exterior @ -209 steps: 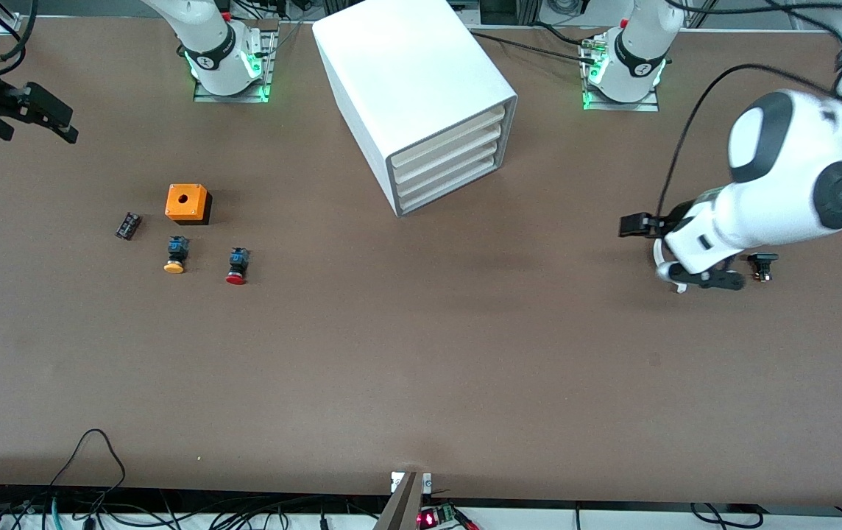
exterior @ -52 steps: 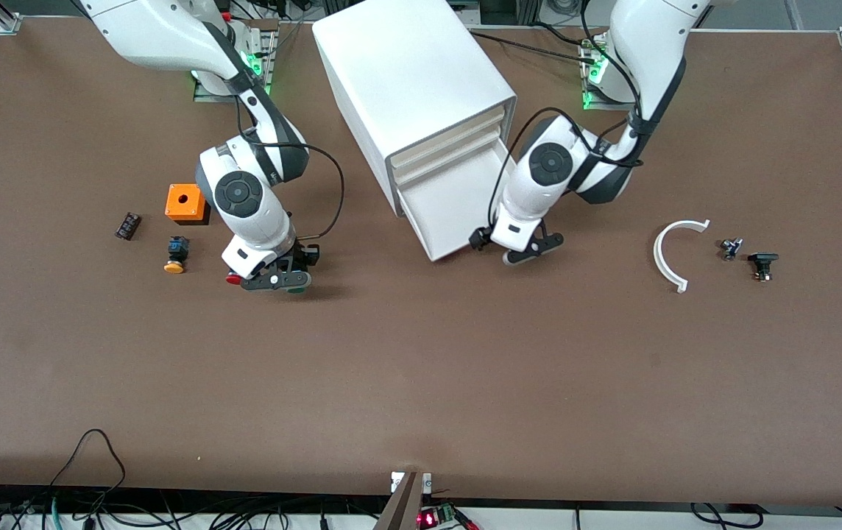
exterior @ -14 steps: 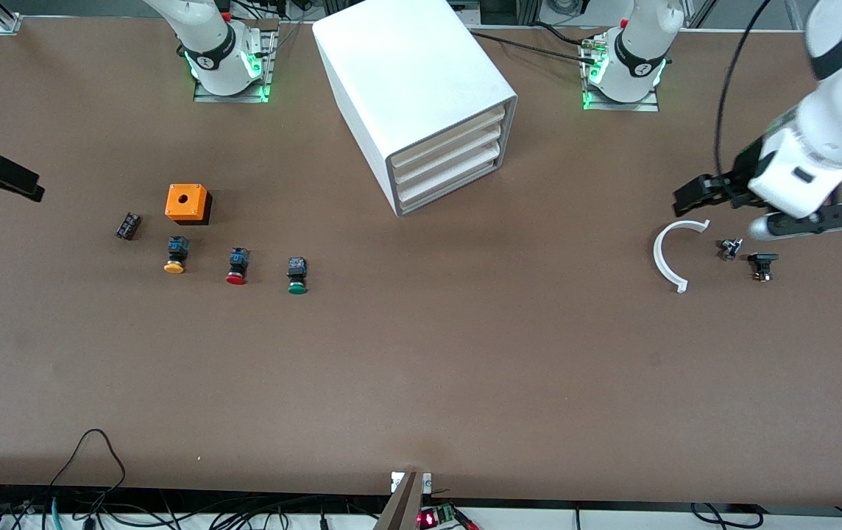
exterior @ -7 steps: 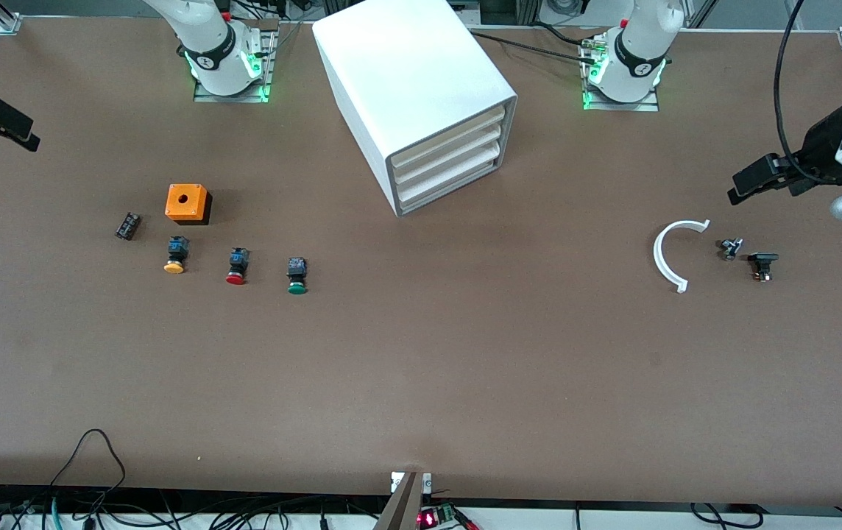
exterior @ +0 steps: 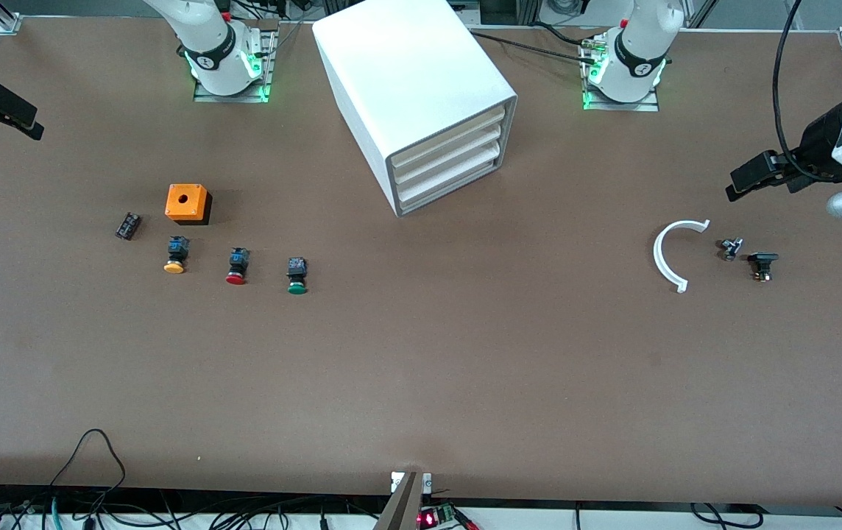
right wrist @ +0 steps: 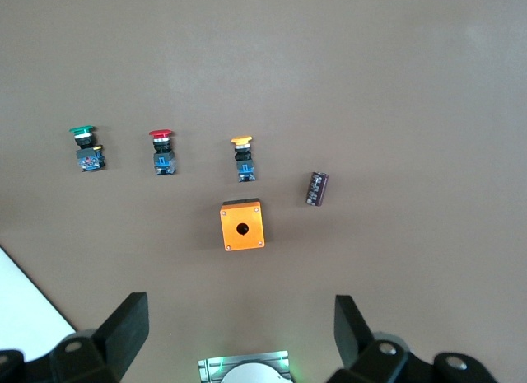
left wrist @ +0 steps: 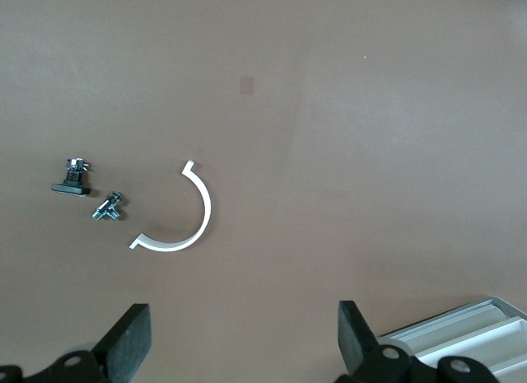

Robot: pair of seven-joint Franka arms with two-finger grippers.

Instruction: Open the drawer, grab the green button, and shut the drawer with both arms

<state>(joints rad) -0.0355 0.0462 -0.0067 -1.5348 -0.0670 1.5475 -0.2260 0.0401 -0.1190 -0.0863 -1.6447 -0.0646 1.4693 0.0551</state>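
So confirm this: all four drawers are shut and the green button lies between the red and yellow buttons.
Not quite. The drawers are shut, but the red button lies in the middle, between the green button and the yellow button; the front view shows it.

An orange box [exterior: 187,202] with a round hole on top sits on the brown bench [exterior: 421,368]. Beside it, toward the right arm's end, lies a small dark cylinder [exterior: 127,225]. Nearer the front camera than the box lie a yellow-capped button [exterior: 175,255] and a red-capped button [exterior: 237,266]. Well apart from the box, toward the left arm's end, lie a white curved piece [exterior: 669,254], a small metal fitting [exterior: 729,248] and a small black part [exterior: 762,264].
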